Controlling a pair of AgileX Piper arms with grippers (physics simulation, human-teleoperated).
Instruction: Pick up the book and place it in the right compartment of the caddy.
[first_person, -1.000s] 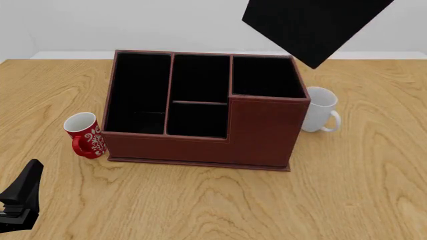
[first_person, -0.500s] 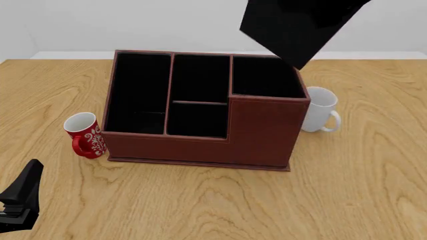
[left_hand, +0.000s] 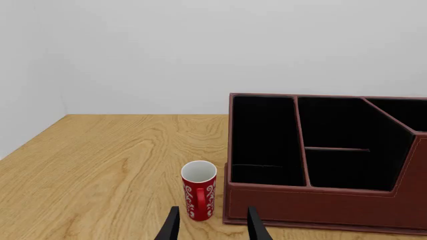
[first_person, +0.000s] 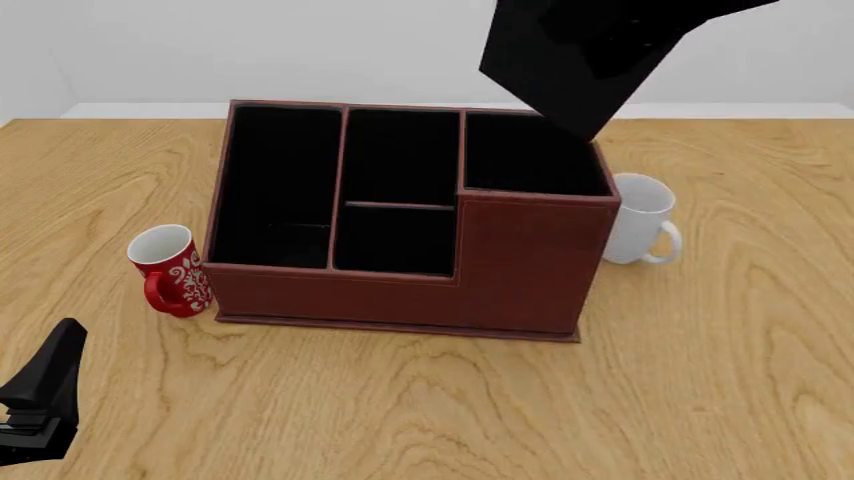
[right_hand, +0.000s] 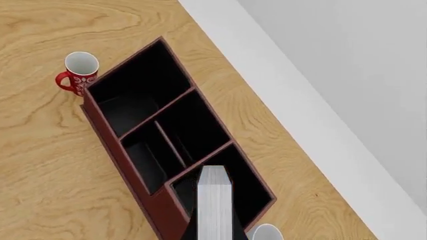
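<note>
The black book (first_person: 587, 55) hangs tilted in the air, its lower corner just above the back edge of the right compartment (first_person: 531, 155) of the reddish-brown caddy (first_person: 521, 265). In the right wrist view its white page edges (right_hand: 215, 202) face the camera, over the right compartment (right_hand: 252, 192). My right gripper (right_hand: 214, 234) is shut on the book, with dark fingers showing on either side of it. In the front view part of the gripper shows in front of the book. My left gripper (left_hand: 212, 229) is open and empty, low at the near left (first_person: 47, 390).
A red patterned mug (first_person: 171, 270) stands against the caddy's left front corner; it also shows in the left wrist view (left_hand: 199, 190). A white mug (first_person: 641, 218) stands by the caddy's right wall. The caddy's long left section (first_person: 274, 185) and two middle sections hold nothing.
The book has moved left and slightly down, so its lower corner now sits over the right compartment's back edge. The left arm has not moved.
</note>
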